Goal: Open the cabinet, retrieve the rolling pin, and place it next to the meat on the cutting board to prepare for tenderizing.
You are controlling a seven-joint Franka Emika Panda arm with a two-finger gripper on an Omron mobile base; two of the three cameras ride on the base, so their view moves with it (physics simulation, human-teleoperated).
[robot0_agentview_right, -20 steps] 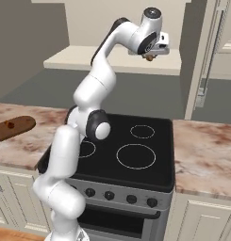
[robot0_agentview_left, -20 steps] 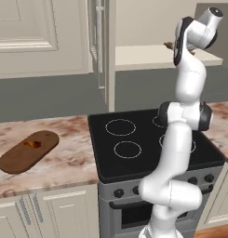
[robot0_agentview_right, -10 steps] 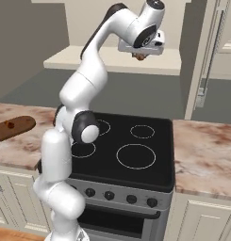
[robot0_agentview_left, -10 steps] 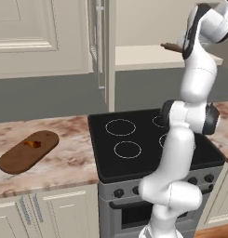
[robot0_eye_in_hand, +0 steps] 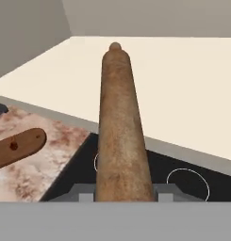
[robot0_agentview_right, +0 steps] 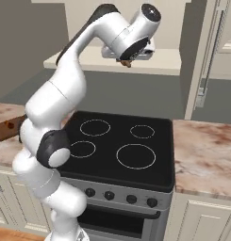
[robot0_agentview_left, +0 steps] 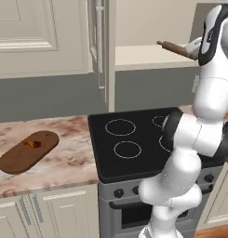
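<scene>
My gripper (robot0_agentview_right: 128, 59) is shut on the rolling pin (robot0_agentview_left: 173, 48), a brown wooden rod held level just above the front of the cabinet's cream shelf (robot0_agentview_left: 143, 56). In the hand view the rolling pin (robot0_eye_in_hand: 121, 132) runs straight away from me between the two fingers (robot0_eye_in_hand: 82, 192). The cabinet door (robot0_agentview_left: 99, 44) stands open, edge-on, left of the shelf. Far below on the left counter lies the dark oval cutting board (robot0_agentview_left: 28, 151) with the small reddish meat (robot0_agentview_left: 32, 143) on it. From the hand, the cutting board (robot0_eye_in_hand: 18, 147) shows at lower left.
A black stove top (robot0_agentview_left: 134, 139) with ring burners sits under the shelf, between marbled counters (robot0_agentview_right: 206, 150). The other open cabinet door (robot0_agentview_right: 206, 56) stands at the right. A closed wall cabinet (robot0_agentview_left: 36, 37) hangs at upper left. Base cabinets run along the bottom.
The arm has drawn back from the shelf with the rolling pin in its grip, shifting left and slightly down in the right base view. The board and meat have not moved.
</scene>
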